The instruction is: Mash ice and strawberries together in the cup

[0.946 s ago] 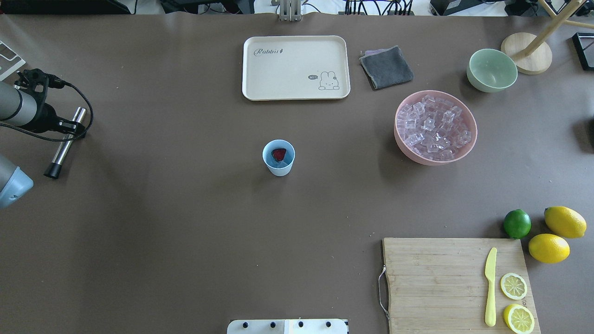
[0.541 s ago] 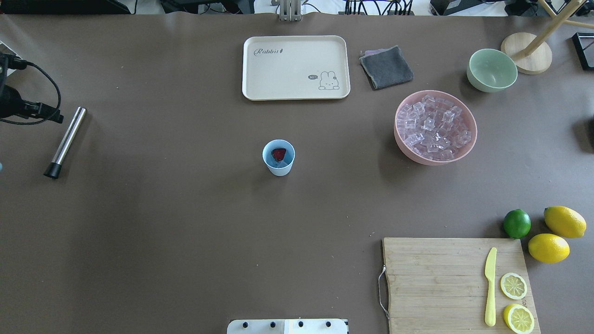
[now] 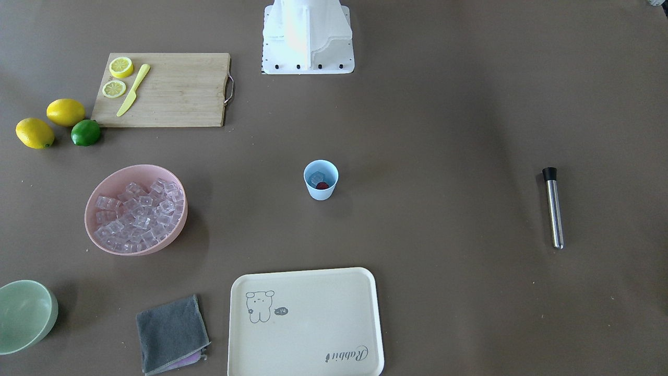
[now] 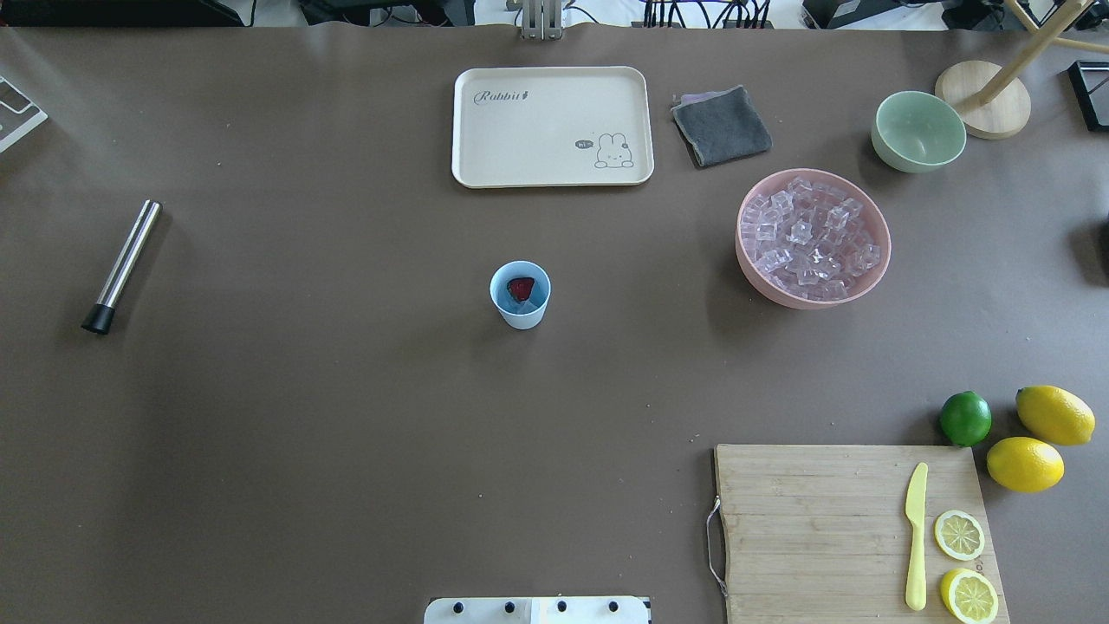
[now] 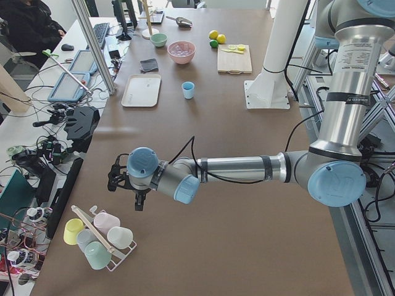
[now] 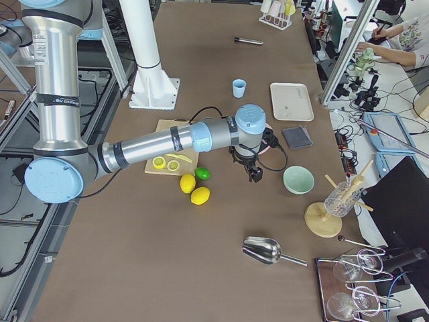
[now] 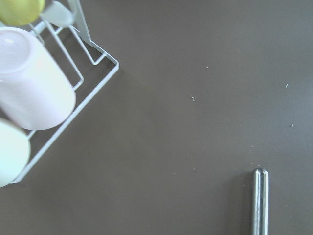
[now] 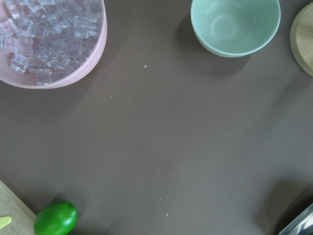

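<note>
The light-blue cup point(image 4: 520, 299) point(image 3: 321, 189) stands upright at the table's middle. Inside it lie a red strawberry point(image 4: 521, 288) point(image 3: 322, 185) and clear ice point(image 3: 315, 179). Many more ice cubes point(image 4: 813, 238) fill the pink bowl point(image 4: 877, 269). A steel muddler point(image 4: 123, 265) point(image 3: 553, 208) with a black tip lies flat far to the cup's left. My left gripper point(image 5: 137, 198) shows only in the exterior left view, hanging near a cup rack; it is wide open. My right gripper point(image 6: 255, 174) shows only in the exterior right view, between pink bowl and lime; it is open.
A cream tray point(image 4: 552, 126) and grey cloth point(image 4: 721, 126) lie behind the cup. A pale green bowl point(image 4: 918, 130) sits back right. A cutting board point(image 4: 823, 529) with knife and lemon slices, a lime point(image 4: 965, 418) and two lemons lie front right. A rack of cups point(image 5: 99, 237) stands beyond the muddler.
The left arm has drawn back from over the muddler and left the overhead view at its left edge. The muddler, cup and bowls have not moved.
</note>
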Available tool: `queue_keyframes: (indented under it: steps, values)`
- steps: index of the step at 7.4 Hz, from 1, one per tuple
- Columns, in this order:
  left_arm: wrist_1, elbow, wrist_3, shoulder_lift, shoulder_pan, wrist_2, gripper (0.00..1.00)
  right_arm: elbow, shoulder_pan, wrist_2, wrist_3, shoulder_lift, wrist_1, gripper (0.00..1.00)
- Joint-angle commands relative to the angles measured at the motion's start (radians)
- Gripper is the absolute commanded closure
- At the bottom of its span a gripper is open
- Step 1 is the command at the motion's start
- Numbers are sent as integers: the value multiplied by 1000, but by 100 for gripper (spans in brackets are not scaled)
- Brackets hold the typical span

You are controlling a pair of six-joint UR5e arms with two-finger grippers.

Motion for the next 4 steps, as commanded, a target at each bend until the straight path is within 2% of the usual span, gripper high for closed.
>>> queue_keyframes:
  steps: [1, 2, 4]
  values:
    - [99, -71, 133, 121, -79, -2, 2, 33, 6, 13, 57, -9, 8, 3]
    - [81, -109, 135, 179, -82, 0, 2, 39, 9, 16, 56, 6, 13, 2]
    - [76, -140, 135, 270, -83, -9, 2, -11, 9, 11, 51, 2, 13, 2]
